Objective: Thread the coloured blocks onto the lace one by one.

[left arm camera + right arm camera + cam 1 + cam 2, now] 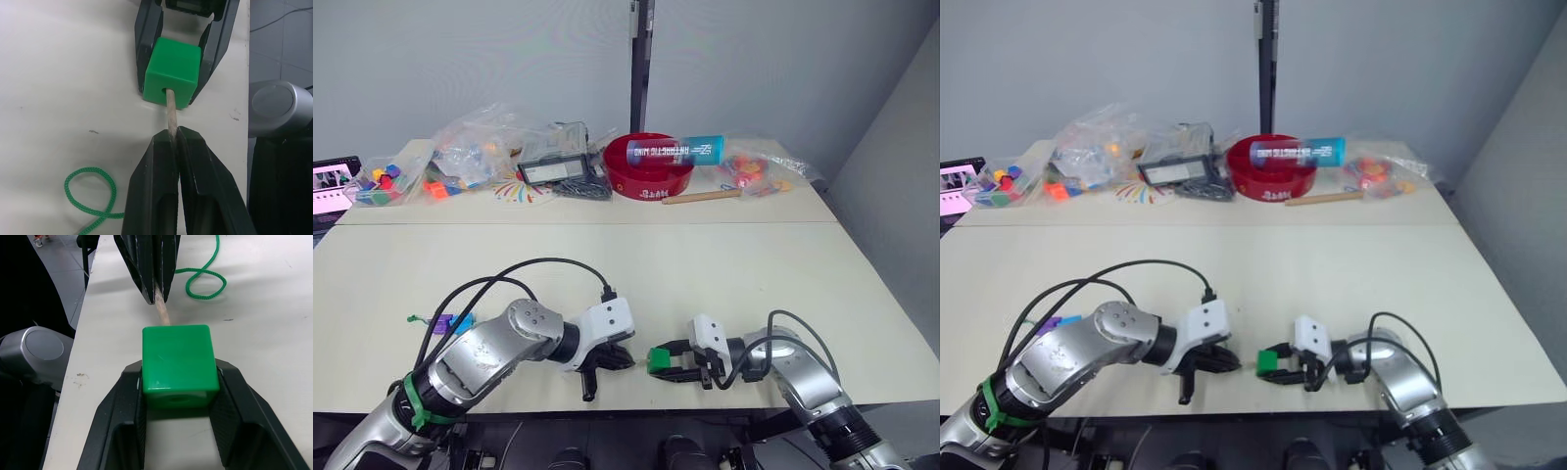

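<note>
A: Near edge first. Grippers?

B: Right gripper point(658, 360) clamped on a green block point(173, 72), a finger on each side of the cube, low at the table point(724, 264). Left gripper point(625, 359) faces it, fingers pinched tight on the pale stiff tip point(170, 110) of the lace point(91, 194).

A: Tip in the block?

B: Yes, the tip end sits in the hole on the block's face; cannot tell how deep. The two grippers are just apart, with the tip bridging them.

A: Rest of the lace?

B: Green string loops on the table beside the left gripper. More lace is at the left behind the left arm, near a purple block point(440, 322) and a blue block point(463, 320) lying close together.

A: Far side?

B: Red bowl point(651, 168) with a blue tube point(674, 151) across it, and a wooden stick point(702, 196) just right of it. Clear bags point(470, 147) of coloured pieces far left, another bag point(749, 168) far right. A black tray point(553, 169) stands between the left bags and the bowl.
</note>
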